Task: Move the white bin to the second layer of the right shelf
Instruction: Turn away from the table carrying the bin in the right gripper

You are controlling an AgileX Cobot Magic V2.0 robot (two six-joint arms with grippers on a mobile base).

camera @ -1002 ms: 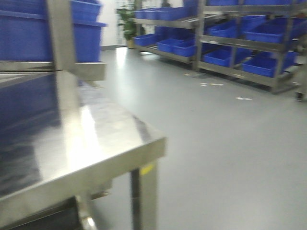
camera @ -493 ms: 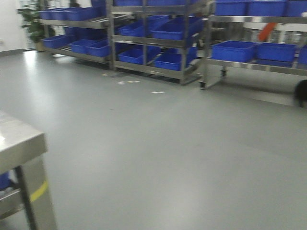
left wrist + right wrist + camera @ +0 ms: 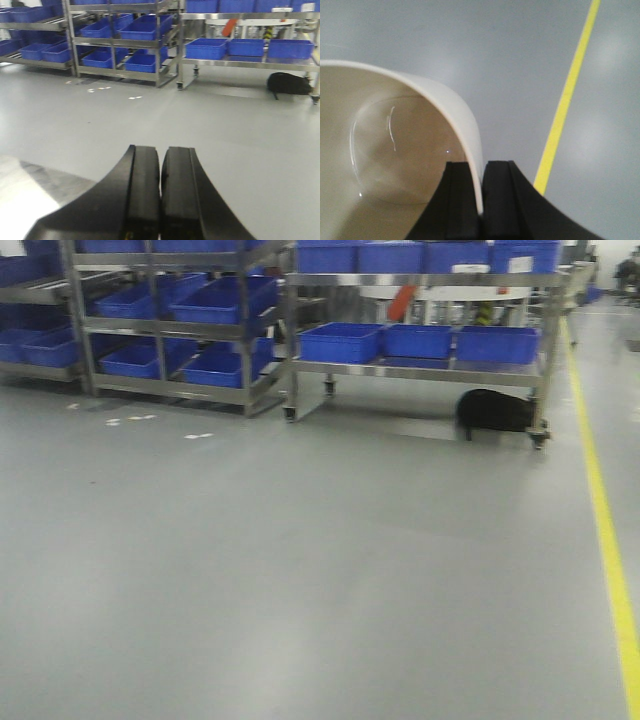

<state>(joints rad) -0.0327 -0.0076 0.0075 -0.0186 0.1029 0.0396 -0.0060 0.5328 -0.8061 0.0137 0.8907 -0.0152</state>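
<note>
The white bin (image 3: 395, 150) fills the left of the right wrist view, glossy cream, its inside facing the camera. My right gripper (image 3: 481, 167) is shut on the bin's wall, one finger inside and one outside, and holds it above the grey floor. My left gripper (image 3: 160, 150) is shut and empty, pointing at the far racks. Steel racks (image 3: 170, 335) with blue crates stand at the far left; they also show in the left wrist view (image 3: 120, 40). I cannot make out rollers on them, so I cannot tell the right shelf's second layer.
A wheeled steel cart (image 3: 420, 368) with blue crates stands at the far middle, a black bag (image 3: 495, 412) under its right end. A yellow floor line (image 3: 605, 530) runs along the right. A steel surface corner (image 3: 30, 185) shows at the left wrist view's lower left.
The front view has swung to the right: the steel table has left the view, the racks have slid left, and the wheeled cart, black bag and yellow line have come in.
</note>
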